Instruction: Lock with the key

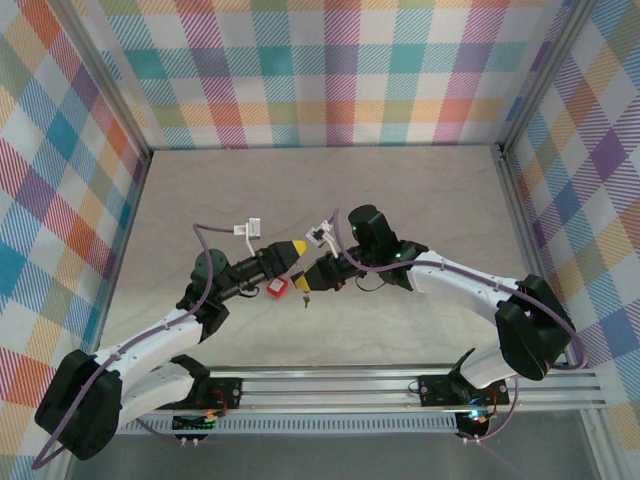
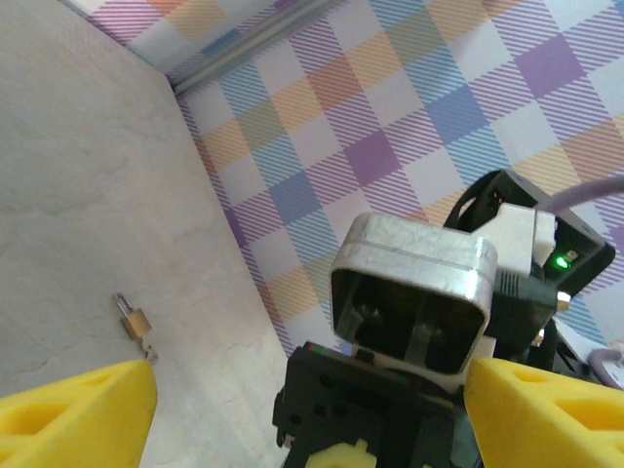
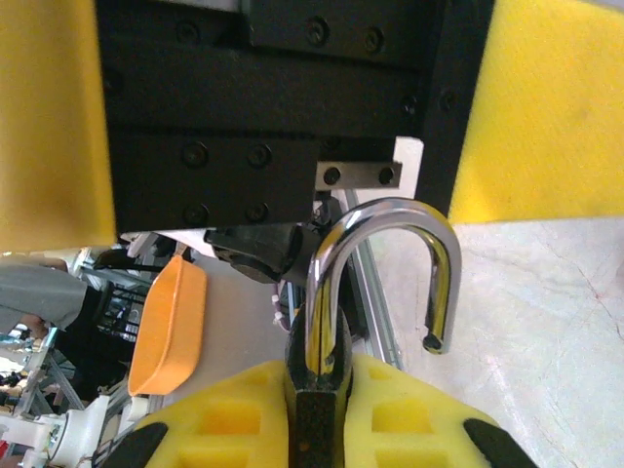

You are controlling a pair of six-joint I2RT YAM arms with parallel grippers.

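My right gripper (image 3: 320,395) is shut on a dark padlock body, seen edge-on between its yellow pads. The padlock's silver shackle (image 3: 382,268) stands open, its free end hanging loose. From above, the right gripper (image 1: 322,272) meets my left gripper (image 1: 298,252) tip to tip over the table's middle. The left gripper's yellow fingers (image 2: 78,414) are spread wide with nothing held, and they frame the right wrist's silver camera housing (image 2: 414,292). A small brass padlock (image 2: 135,322) lies on the table, a small metal piece at its lower end. I cannot make out a key clearly.
A small red object (image 1: 277,288) sits on the table beside the left gripper. Plaid walls (image 1: 330,70) enclose the marbled tabletop (image 1: 300,190) on three sides. An aluminium rail (image 1: 400,385) runs along the near edge. An orange bin (image 3: 168,327) stands beyond the rail.
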